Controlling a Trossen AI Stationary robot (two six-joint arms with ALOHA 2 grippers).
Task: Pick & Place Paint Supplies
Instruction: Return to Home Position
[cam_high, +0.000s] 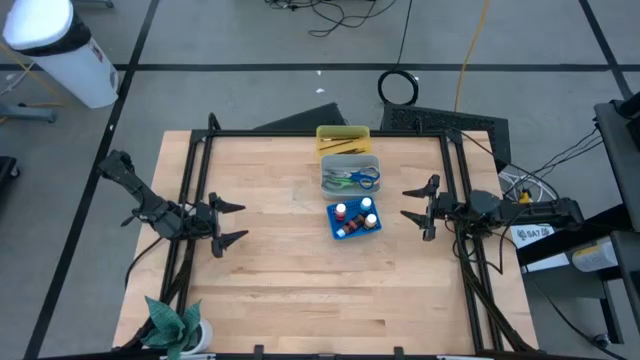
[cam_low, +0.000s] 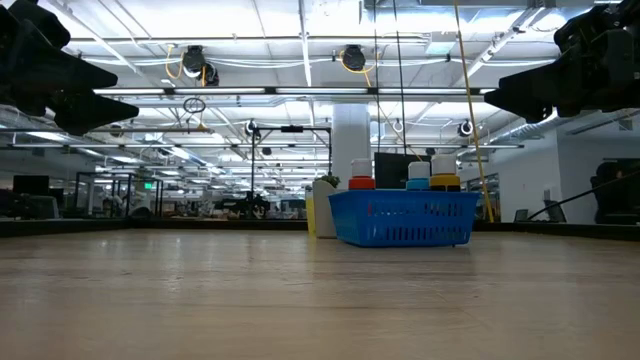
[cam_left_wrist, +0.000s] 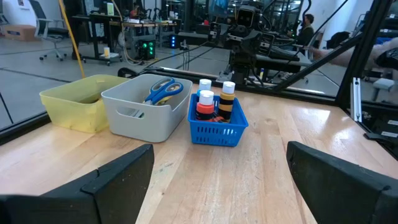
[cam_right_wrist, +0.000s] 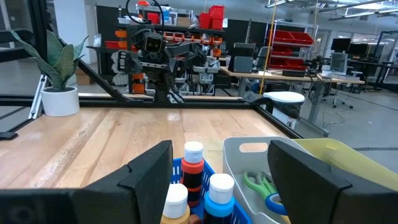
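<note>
We see left pincer (cam_high: 236, 222) and right pincer (cam_high: 408, 204) released, empty, parked at surface (cam_high: 300, 285) sides: bottles (cam_high: 342, 211) sit in blue bin (cam_high: 358, 236).

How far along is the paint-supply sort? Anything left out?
Looks essentially done. Paint bottles stand in the blue basket, scissors lie in the grey tray, thin dark brushes in the yellow tray. Nothing in hand: left gripper and right gripper hang open and empty at either side. No loose supplies show on the table.

Scissors (cam_left_wrist: 163, 89) plainly visible in grey tray (cam_left_wrist: 140, 121).
</note>
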